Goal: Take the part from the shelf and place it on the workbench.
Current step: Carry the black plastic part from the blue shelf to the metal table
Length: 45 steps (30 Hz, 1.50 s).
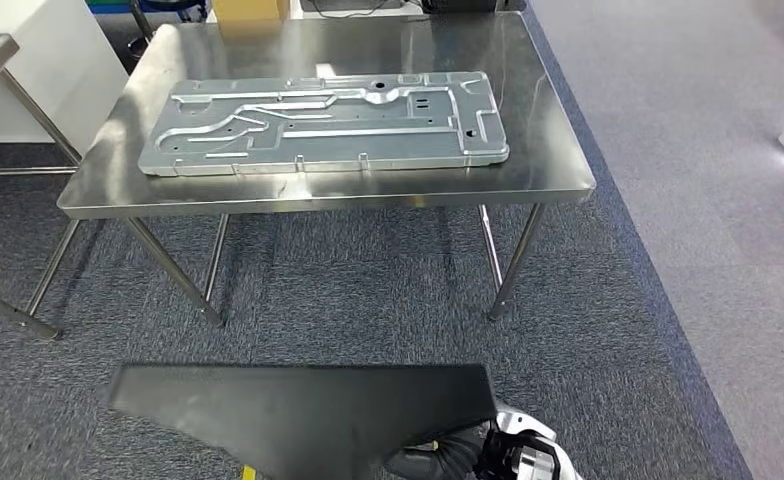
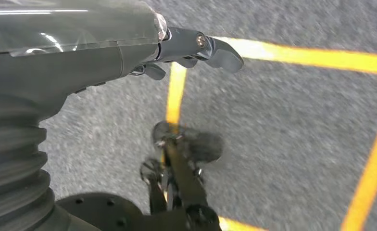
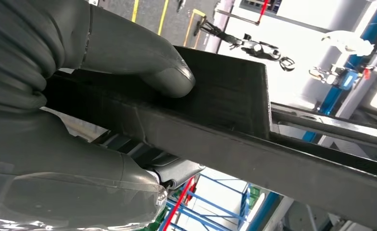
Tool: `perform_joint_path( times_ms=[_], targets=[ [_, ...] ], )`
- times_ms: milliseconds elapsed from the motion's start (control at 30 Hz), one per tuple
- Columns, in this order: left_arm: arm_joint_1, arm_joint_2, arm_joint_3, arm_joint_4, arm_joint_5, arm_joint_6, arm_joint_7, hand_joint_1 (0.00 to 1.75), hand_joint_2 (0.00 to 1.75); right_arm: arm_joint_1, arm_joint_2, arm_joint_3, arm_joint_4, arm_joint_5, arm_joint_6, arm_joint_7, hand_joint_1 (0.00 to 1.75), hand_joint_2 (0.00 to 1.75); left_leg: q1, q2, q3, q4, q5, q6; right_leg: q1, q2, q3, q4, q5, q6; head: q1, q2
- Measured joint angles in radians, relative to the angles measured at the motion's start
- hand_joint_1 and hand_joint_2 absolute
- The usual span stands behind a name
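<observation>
- Gripping the flat black angular part (image 3: 225, 101), the right hand (image 3: 81, 110) pinches it between thumb and fingers, low before the robot's body.
- Hanging over grey carpet with yellow floor lines (image 2: 321, 57), the left hand (image 2: 196, 50) holds nothing, fingers loosely apart.
- Ahead stands a stainless steel surface (image 1: 548, 150) carrying a large stamped silver metal panel (image 1: 328, 125).

The left hand (image 2: 129, 53) has a grey ribbed cover at the wrist, a glossy clear film over its smooth dark grey shell and a silver screw at a dark finger, while the right hand (image 3: 71, 110) shows the same ribbing, film and a thick, rounded grey thumb.
</observation>
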Motion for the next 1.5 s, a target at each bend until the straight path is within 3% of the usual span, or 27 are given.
perform_joint_path(
  times_ms=[67, 200, 267, 333, 367, 400, 433, 500, 533, 567, 600, 667, 733, 833, 900, 933, 1000, 1067, 1200, 1267, 1367, 1400, 1433, 1500],
  targets=[
    [0.002, 0.001, 0.000, 0.000, 0.001, -0.002, 0.000, 0.00, 1.75, 0.000, 0.000, 0.000, 0.000, 0.000, 0.002, 0.008, 1.75, 1.75, -0.008, 0.000, 0.014, -0.066, 0.061, 0.010, 0.002, 0.002, 0.015, 0.000, -0.019, 0.010, -0.001, 0.000],
    [0.000, 0.001, 0.000, 0.000, 0.005, -0.002, -0.002, 0.00, 1.75, -0.002, 0.001, 0.000, -0.003, 0.000, 0.004, 0.010, 1.75, 1.75, -0.008, -0.002, 0.047, -0.089, 0.058, 0.028, -0.002, 0.002, 0.022, 0.037, -0.030, 0.030, -0.002, 0.000],
    [-0.003, 0.001, 0.001, 0.000, 0.006, -0.002, -0.003, 0.00, 1.75, -0.005, 0.001, 0.000, -0.003, -0.002, 0.004, 0.010, 1.75, 1.75, -0.006, -0.003, 0.067, -0.096, 0.049, 0.037, -0.006, 0.001, -0.032, 0.128, -0.057, 0.040, -0.001, 0.000],
    [-0.004, 0.001, 0.001, 0.000, 0.005, -0.004, -0.004, 0.00, 1.75, -0.007, 0.001, 0.000, -0.002, -0.004, 0.003, 0.010, 1.75, 1.75, -0.006, -0.003, 0.080, -0.097, 0.035, 0.041, -0.011, 0.000, -0.118, 0.238, -0.100, 0.050, 0.000, 0.000],
    [-0.003, 0.001, 0.001, 0.000, 0.004, -0.005, -0.004, 0.00, 1.75, -0.008, 0.001, 0.000, -0.001, -0.005, 0.003, 0.011, 1.75, 1.75, -0.005, -0.004, 0.088, -0.097, 0.027, 0.040, -0.015, 0.000, -0.152, 0.268, -0.110, 0.054, 0.000, 0.000],
    [-0.003, 0.001, 0.001, 0.000, 0.004, -0.005, -0.004, 0.00, 1.75, -0.010, 0.001, 0.000, 0.002, -0.006, 0.003, 0.012, 1.75, 1.75, -0.004, -0.005, 0.100, -0.097, 0.017, 0.038, -0.018, 0.000, -0.172, 0.268, -0.103, 0.057, 0.000, 0.000],
    [-0.003, 0.001, 0.001, 0.000, 0.004, -0.005, -0.004, 0.00, 1.75, -0.014, 0.001, 0.000, 0.004, -0.007, 0.003, 0.012, 1.75, 1.75, -0.003, -0.007, 0.114, -0.097, 0.007, 0.035, -0.021, 0.000, -0.176, 0.237, -0.075, 0.059, 0.000, 0.000],
    [-0.003, 0.000, 0.001, 0.000, 0.004, -0.005, -0.004, 0.00, 1.75, -0.019, 0.001, 0.000, 0.010, -0.008, 0.004, 0.013, 1.75, 1.75, -0.001, -0.010, 0.142, -0.097, -0.016, 0.027, -0.022, -0.001, -0.158, 0.122, 0.027, 0.058, 0.001, 0.000],
    [-0.004, 0.000, 0.001, 0.000, 0.004, -0.005, -0.004, 0.00, 1.75, -0.022, 0.001, 0.000, 0.012, -0.008, 0.005, 0.013, 1.75, 1.75, 0.000, -0.011, 0.151, -0.097, -0.026, 0.020, -0.020, -0.001, -0.149, 0.074, 0.063, 0.053, 0.000, 0.000],
    [-0.005, 0.000, 0.001, 0.000, 0.004, -0.005, -0.004, 0.00, 1.75, -0.024, 0.002, 0.000, 0.014, -0.009, 0.006, 0.013, 1.75, 1.75, 0.000, -0.012, 0.156, -0.099, -0.034, 0.014, -0.017, -0.001, -0.146, 0.046, 0.088, 0.046, -0.001, 0.000],
    [-0.005, 0.000, 0.002, 0.000, 0.004, -0.005, -0.004, 0.00, 1.75, -0.027, 0.003, 0.000, 0.016, -0.010, 0.006, 0.013, 1.75, 1.75, -0.001, -0.012, 0.159, -0.100, -0.037, 0.007, -0.014, -0.001, -0.146, 0.034, 0.094, 0.038, -0.002, 0.000],
    [-0.006, 0.000, 0.002, 0.000, 0.004, -0.005, -0.005, 0.00, 1.75, -0.030, 0.005, 0.000, 0.017, -0.011, 0.006, 0.012, 1.75, 1.75, 0.000, -0.011, 0.165, -0.098, -0.037, -0.005, -0.013, 0.001, -0.134, 0.022, 0.091, 0.023, -0.004, 0.000],
    [-0.007, -0.001, 0.002, 0.000, 0.004, -0.006, -0.005, 0.00, 1.75, -0.034, 0.008, 0.000, 0.017, -0.012, 0.006, 0.011, 1.75, 1.75, 0.002, -0.007, 0.143, -0.044, -0.039, -0.012, -0.016, 0.000, -0.110, 0.008, 0.083, 0.010, -0.005, 0.000],
    [-0.007, -0.001, 0.002, 0.000, 0.005, -0.006, -0.006, 0.00, 1.75, -0.039, 0.009, 0.000, 0.020, -0.013, 0.008, 0.011, 1.75, 1.75, 0.003, -0.003, 0.032, 0.132, -0.097, -0.021, -0.014, -0.003, -0.078, 0.000, 0.061, -0.001, -0.007, 0.000],
    [-0.003, -0.001, 0.002, 0.000, 0.005, -0.006, -0.006, 0.00, 1.75, -0.038, 0.009, 0.000, 0.023, -0.013, 0.009, 0.011, 1.75, 1.75, 0.003, -0.002, -0.023, 0.176, -0.117, -0.022, -0.011, -0.001, -0.057, 0.000, 0.044, -0.002, -0.007, 0.000],
    [-0.002, -0.001, 0.002, 0.000, 0.005, -0.006, -0.006, 0.00, 1.75, -0.038, 0.009, 0.000, 0.024, -0.013, 0.009, 0.011, 1.75, 1.75, 0.003, -0.002, -0.027, 0.151, -0.096, -0.020, -0.010, -0.001, -0.045, 0.000, 0.035, -0.002, -0.007, 0.000],
    [-0.001, -0.001, 0.002, 0.000, 0.004, -0.008, -0.006, 0.00, 1.75, -0.037, 0.009, 0.000, 0.025, -0.013, 0.009, 0.011, 1.75, 1.75, 0.001, -0.001, -0.004, 0.029, 0.003, -0.012, -0.008, 0.000, -0.017, -0.001, 0.014, 0.001, -0.007, 0.000],
    [0.000, -0.001, 0.002, 0.001, 0.004, -0.010, -0.006, 0.00, 1.75, -0.037, 0.010, 0.000, 0.026, -0.012, 0.009, 0.011, 1.75, 1.75, -0.005, 0.002, 0.021, -0.066, 0.060, -0.001, -0.005, 0.001, -0.001, 0.000, -0.003, 0.010, -0.007, 0.000],
    [0.000, -0.001, 0.002, 0.001, 0.003, -0.012, -0.007, 0.00, 1.75, -0.037, 0.011, 0.000, 0.027, -0.013, 0.009, 0.011, 1.75, 1.75, -0.007, 0.001, 0.048, -0.098, 0.062, 0.018, -0.005, 0.001, 0.010, 0.017, -0.017, 0.031, -0.006, 0.000],
    [-0.004, -0.001, 0.002, 0.001, 0.001, -0.012, -0.008, 0.00, 1.75, -0.040, 0.012, 0.000, 0.027, -0.014, 0.009, 0.011, 1.75, 1.75, -0.004, 0.000, 0.069, -0.109, 0.058, 0.027, -0.008, 0.000, -0.027, 0.087, -0.035, 0.040, -0.005, 0.000],
    [-0.006, 0.000, 0.002, 0.001, -0.002, -0.014, -0.009, 0.00, 1.75, -0.035, 0.012, 0.000, 0.028, -0.014, 0.008, 0.011, 1.75, 1.75, -0.004, 0.000, 0.089, -0.111, 0.040, 0.033, -0.014, -0.001, -0.149, 0.257, -0.096, 0.053, -0.003, 0.000],
    [-0.006, 0.000, 0.002, 0.001, -0.002, -0.014, -0.009, 0.00, 1.75, -0.034, 0.012, 0.000, 0.028, -0.014, 0.008, 0.011, 1.75, 1.75, -0.003, -0.001, 0.098, -0.111, 0.032, 0.033, -0.015, -0.001, -0.178, 0.278, -0.100, 0.055, -0.003, 0.000],
    [-0.006, -0.001, 0.002, 0.001, -0.002, -0.015, -0.009, 0.00, 1.75, -0.033, 0.012, 0.000, 0.028, -0.014, 0.008, 0.012, 1.75, 1.75, -0.003, -0.002, 0.110, -0.111, 0.022, 0.032, -0.016, -0.001, -0.190, 0.267, -0.084, 0.055, -0.003, 0.000],
    [-0.005, -0.001, 0.002, 0.001, -0.002, -0.016, -0.009, 0.00, 1.75, -0.033, 0.012, 0.000, 0.028, -0.012, 0.006, 0.012, 1.75, 1.75, -0.003, -0.003, 0.137, -0.112, 0.002, 0.027, -0.018, -0.001, -0.171, 0.156, 0.010, 0.051, -0.003, 0.000]
  ],
)
